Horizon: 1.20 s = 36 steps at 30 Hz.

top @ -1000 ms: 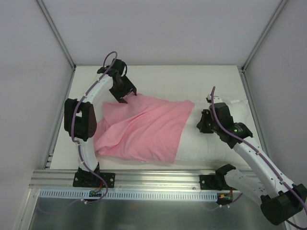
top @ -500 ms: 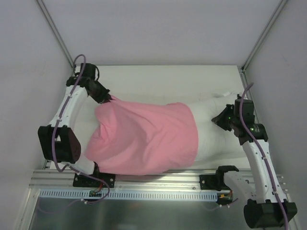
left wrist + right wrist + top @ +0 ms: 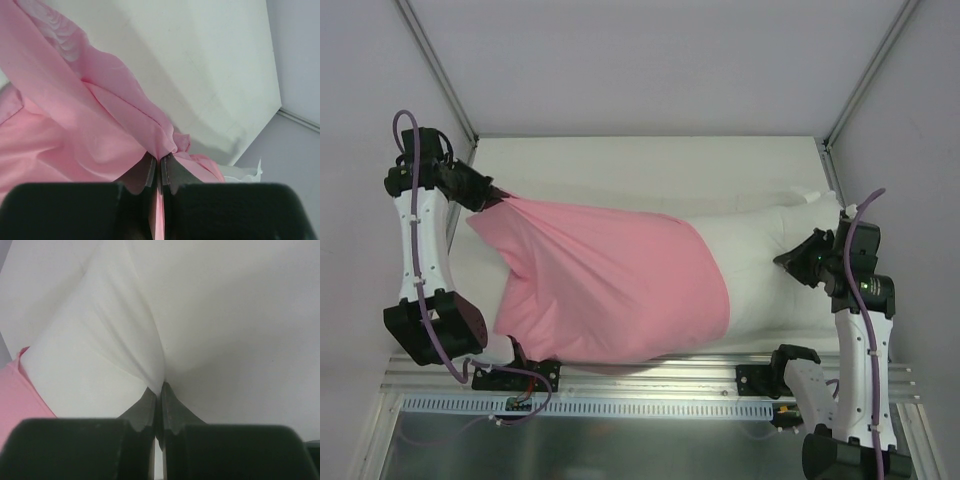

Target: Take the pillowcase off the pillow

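Observation:
The pink pillowcase (image 3: 610, 285) covers the left part of the white pillow (image 3: 765, 265), which sticks out bare to the right. My left gripper (image 3: 492, 200) is shut on the pillowcase's far left corner, pulling it taut toward the left wall; in the left wrist view the pink fabric (image 3: 90, 125) is pinched between the pads (image 3: 160, 162). My right gripper (image 3: 788, 260) is shut on the pillow's right end; in the right wrist view white fabric (image 3: 150, 340) bunches into the closed gripper (image 3: 160, 390). A strip of pink (image 3: 20, 385) shows at the left there.
The white table (image 3: 650, 165) is walled by grey panels on three sides. A metal rail (image 3: 640, 372) runs along the near edge with both arm bases on it. A pillow corner (image 3: 810, 197) points up near the right wall.
My left gripper has pulled the pillowcase corner further left and outward. My right gripper has moved right with the pillow end. About as much white pillow is bare as before.

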Each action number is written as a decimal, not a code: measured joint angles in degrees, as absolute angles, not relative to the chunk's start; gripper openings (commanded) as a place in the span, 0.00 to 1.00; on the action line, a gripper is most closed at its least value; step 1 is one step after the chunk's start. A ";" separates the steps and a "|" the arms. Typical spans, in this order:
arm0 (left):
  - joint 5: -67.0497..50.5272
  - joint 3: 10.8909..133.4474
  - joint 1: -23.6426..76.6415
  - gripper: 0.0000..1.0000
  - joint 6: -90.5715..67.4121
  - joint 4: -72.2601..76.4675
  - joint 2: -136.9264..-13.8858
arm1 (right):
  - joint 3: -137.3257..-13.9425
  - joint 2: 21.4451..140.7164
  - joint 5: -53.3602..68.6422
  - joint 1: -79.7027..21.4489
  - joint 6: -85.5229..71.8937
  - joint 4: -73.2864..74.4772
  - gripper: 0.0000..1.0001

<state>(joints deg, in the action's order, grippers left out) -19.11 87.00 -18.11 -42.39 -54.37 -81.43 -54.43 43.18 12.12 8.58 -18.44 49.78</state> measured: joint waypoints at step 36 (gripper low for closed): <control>11.33 61.98 76.55 0.84 -53.74 -48.38 -79.29 | -49.10 45.15 -2.55 -20.47 -11.99 53.12 0.96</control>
<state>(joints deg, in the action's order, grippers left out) 11.33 61.98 76.55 -53.74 -48.38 -79.29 -49.10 45.15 -2.55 -20.47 -11.99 53.12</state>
